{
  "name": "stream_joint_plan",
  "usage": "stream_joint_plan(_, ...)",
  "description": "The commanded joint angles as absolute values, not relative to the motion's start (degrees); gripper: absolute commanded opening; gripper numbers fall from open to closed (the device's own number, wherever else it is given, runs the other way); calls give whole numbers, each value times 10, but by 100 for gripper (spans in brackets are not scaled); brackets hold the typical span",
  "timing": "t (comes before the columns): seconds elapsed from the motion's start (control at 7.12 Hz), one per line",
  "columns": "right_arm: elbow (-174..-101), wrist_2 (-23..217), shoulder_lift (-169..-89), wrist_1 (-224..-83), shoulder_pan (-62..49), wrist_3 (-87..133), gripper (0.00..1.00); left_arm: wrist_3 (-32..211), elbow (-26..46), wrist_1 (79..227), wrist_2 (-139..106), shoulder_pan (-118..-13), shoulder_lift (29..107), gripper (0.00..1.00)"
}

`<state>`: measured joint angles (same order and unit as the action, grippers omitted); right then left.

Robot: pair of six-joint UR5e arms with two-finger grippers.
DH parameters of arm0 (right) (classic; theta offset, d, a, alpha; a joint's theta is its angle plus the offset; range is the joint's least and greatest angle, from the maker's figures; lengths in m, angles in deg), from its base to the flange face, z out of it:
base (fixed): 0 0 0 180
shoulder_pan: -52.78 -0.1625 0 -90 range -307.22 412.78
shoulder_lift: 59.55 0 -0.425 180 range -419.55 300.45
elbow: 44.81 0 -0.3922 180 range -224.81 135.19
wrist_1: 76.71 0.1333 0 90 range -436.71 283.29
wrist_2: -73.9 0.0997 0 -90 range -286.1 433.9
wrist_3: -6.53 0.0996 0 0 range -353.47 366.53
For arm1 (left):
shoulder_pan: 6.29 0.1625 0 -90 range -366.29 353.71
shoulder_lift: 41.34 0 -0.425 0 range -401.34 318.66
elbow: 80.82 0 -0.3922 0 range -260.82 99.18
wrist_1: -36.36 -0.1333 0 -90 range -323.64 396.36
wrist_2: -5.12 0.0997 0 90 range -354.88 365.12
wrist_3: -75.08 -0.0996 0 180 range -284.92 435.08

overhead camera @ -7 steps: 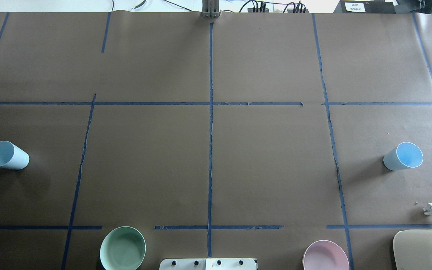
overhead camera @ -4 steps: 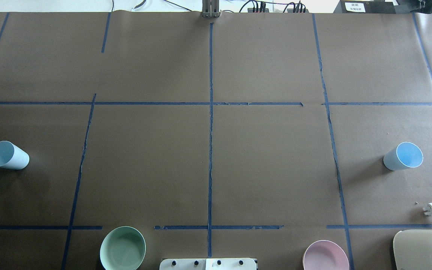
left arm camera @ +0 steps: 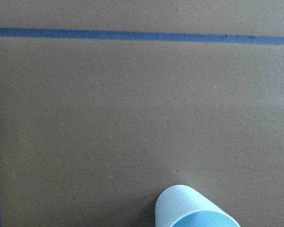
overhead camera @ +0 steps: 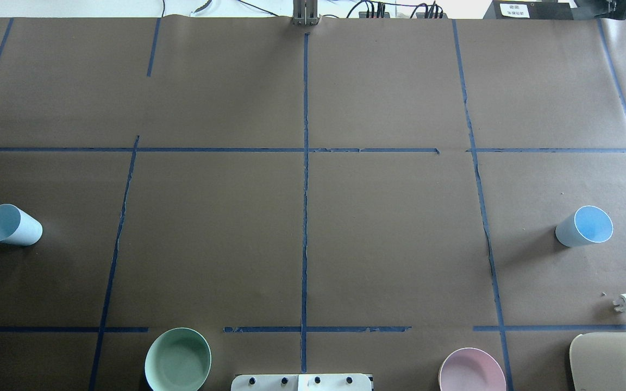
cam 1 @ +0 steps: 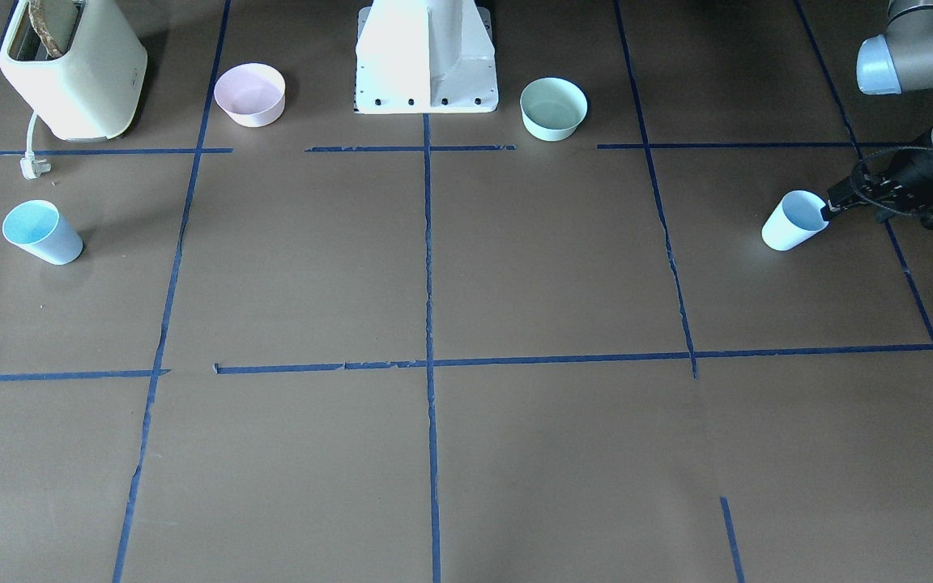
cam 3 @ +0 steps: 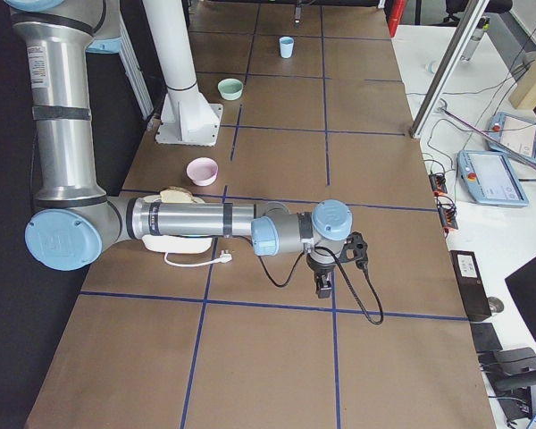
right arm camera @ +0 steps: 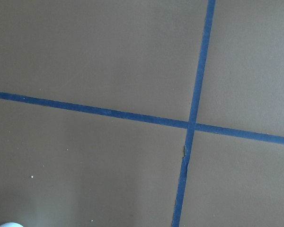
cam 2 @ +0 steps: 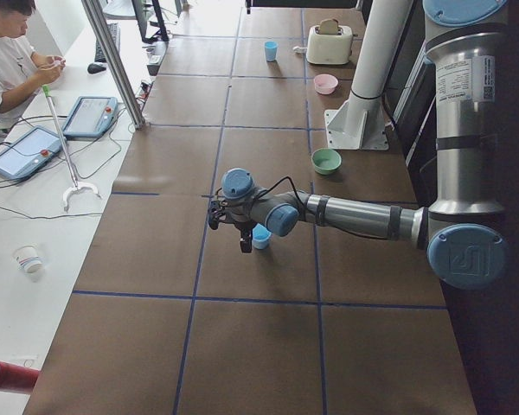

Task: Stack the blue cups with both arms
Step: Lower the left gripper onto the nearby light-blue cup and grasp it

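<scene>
Paler blue cup (cam 1: 790, 223): upright on counter (cam 1: 515, 267). Left tool (cam 1: 828, 212): at this cup's rim, possibly touching; jaw wide open. Second blue cup (cam 1: 37, 231): well apart from it.

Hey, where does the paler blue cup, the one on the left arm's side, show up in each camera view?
Exterior front-facing: paler blue cup, right side, mid-height.
Overhead exterior: far left edge.
Exterior left: centre, partly hidden behind the near arm.
Exterior right: top, at the table's far end.
Left wrist-mounted: bottom edge, cut off.
Right wrist-mounted: not in it.
Shared landmark: the pale green bowl, the bowl nearer this cup.
</scene>
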<state>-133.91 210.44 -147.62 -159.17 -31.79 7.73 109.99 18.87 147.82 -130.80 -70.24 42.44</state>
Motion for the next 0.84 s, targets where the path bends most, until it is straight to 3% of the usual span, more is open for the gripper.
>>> stream_joint_plan(0.0,-1339,2106,-1476,-1592,-318,77,100,1104,184,1482,-1307,-676,418,100)
stream_joint_plan(0.42,-1338,2106,-1476,-1592,-317,78,100,1101,162,1483,-1307,-652,418,97)
stream_joint_plan(0.7,-1338,2106,-1476,-1592,-316,78,100,1101,155,1482,-1307,-639,419,74)
